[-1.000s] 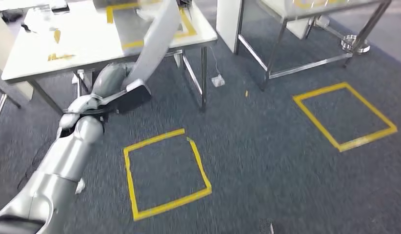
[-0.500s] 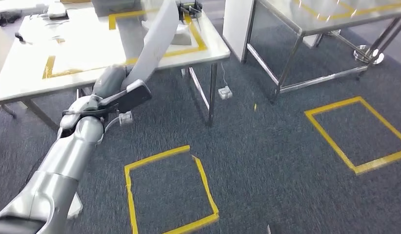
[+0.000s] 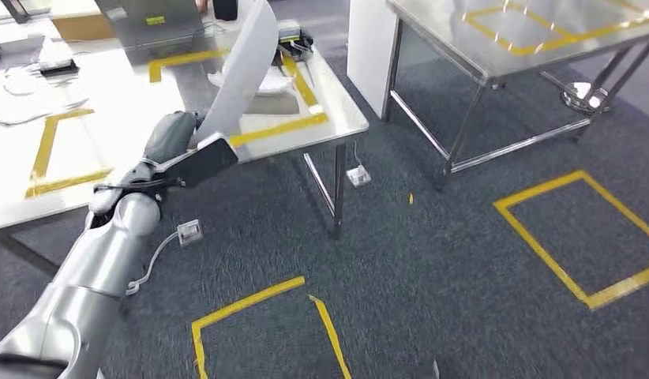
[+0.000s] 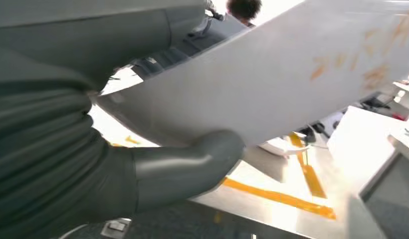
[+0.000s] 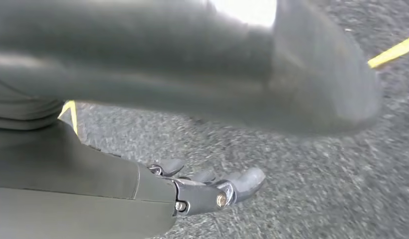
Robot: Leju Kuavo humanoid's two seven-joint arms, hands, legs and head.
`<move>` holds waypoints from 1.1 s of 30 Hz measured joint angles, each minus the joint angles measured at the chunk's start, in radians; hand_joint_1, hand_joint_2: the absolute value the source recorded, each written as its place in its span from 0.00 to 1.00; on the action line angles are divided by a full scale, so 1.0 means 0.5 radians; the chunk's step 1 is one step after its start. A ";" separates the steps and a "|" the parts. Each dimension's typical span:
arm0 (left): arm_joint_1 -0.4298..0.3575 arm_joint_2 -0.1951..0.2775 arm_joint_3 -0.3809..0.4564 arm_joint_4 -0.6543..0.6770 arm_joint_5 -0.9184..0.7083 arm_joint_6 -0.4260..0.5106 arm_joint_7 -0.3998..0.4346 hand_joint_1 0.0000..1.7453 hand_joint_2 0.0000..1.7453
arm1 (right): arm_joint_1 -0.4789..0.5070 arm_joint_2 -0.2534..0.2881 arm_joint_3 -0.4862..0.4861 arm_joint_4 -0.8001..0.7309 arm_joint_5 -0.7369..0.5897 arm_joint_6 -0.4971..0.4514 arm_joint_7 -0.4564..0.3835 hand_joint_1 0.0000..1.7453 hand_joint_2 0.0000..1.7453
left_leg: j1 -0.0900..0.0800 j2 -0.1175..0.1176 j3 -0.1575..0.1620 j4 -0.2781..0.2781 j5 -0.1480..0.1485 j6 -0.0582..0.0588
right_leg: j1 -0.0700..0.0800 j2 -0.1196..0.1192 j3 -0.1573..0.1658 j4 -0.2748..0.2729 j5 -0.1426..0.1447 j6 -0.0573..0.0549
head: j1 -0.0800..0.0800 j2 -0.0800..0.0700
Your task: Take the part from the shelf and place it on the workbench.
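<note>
Left hand (image 3: 173, 150) gripped the pale curved part (image 3: 241, 79) by its lower end, thumb (image 4: 192, 164) pressed beneath, holding it upright above the workbench (image 3: 337, 106) edge, probably to carry it in over the taped outline (image 3: 278, 126). Right hand (image 5: 202, 191) hung empty over the carpet, fingers loosely apart. A white dish (image 3: 270, 79) sat inside that outline, possibly obstructing

Pale grey part (image 3: 244, 75), yellow tape (image 3: 278, 129), dark grey carpet (image 3: 432, 268)

White workbench (image 3: 337, 118) bears yellow tape (image 3: 278, 126) and cables (image 3: 21, 79).
</note>
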 joint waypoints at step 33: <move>-0.125 0.133 0.040 0.423 -0.117 0.158 0.122 1.00 1.00 | -0.002 -0.018 0.000 -0.005 -0.003 -0.008 0.004 0.00 0.00 | 0.034 -0.007 0.010 0.094 -0.061 0.016 | -0.033 -0.023 -0.131 0.168 0.041 0.067 | -0.010 0.000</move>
